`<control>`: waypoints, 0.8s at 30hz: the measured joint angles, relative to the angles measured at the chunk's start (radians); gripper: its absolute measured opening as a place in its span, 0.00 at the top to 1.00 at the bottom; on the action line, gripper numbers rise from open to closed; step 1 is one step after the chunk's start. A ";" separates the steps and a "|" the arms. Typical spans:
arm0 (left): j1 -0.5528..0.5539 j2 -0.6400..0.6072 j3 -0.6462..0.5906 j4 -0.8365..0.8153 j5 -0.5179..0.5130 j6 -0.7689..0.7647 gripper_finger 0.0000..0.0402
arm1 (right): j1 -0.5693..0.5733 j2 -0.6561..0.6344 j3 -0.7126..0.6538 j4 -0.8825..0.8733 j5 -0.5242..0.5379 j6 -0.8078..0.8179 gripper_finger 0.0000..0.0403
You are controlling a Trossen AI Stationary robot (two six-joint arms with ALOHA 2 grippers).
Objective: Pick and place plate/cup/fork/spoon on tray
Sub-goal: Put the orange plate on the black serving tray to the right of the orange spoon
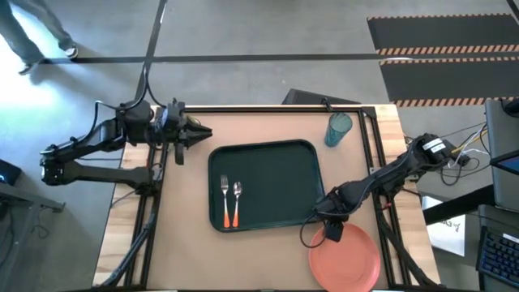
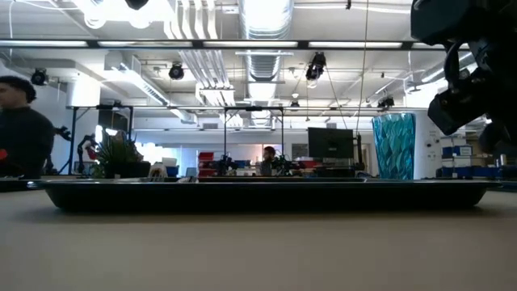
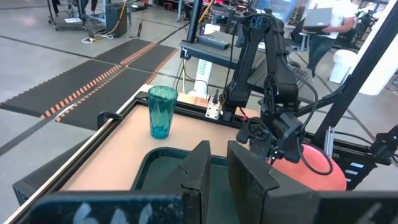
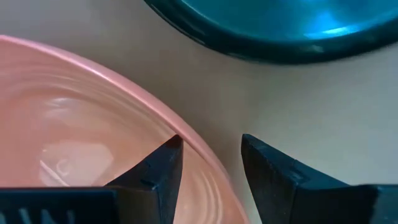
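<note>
The salmon-orange plate (image 1: 347,259) lies flat on the table off the tray's near right corner. My right gripper (image 1: 332,233) is open and low over the plate's far left rim (image 4: 208,158), one finger on the plate's inner side and one outside it. The dark green tray (image 1: 284,162) holds the fork (image 1: 225,201) and the spoon (image 1: 237,201) side by side in its left part. The teal cup (image 1: 339,128) stands upright on the table beyond the tray's far right corner. My left gripper (image 1: 203,133) is shut and empty above the tray's far left corner. My right gripper comes at the plate from above, slanting down, with the rim (image 4: 199,149) between its two fingers. The inner fingertip (image 4: 166,158) stands right at the rim. I cannot tell whether either finger touches the plate, which lies flat on the table.
Black frame rails (image 1: 373,154) run along the table's left, right and far edges. Bare tabletop lies on the near side of the tray (image 1: 243,259). The tray's right part (image 1: 284,191) has nothing on it. A person (image 2: 20,129) stands in the room behind.
</note>
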 joint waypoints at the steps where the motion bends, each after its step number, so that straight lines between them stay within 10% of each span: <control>1: 0.000 0.000 0.000 0.000 0.000 0.000 0.91 | 0.000 0.000 -0.004 0.018 0.000 0.001 0.62; 12: 0.000 -0.006 0.000 0.000 0.000 0.001 0.91 | 0.001 0.000 -0.007 0.062 -0.091 0.013 0.95; 24: 0.000 -0.010 0.000 -0.001 0.000 0.001 0.91 | 0.000 -0.015 0.051 0.158 0.048 0.100 0.98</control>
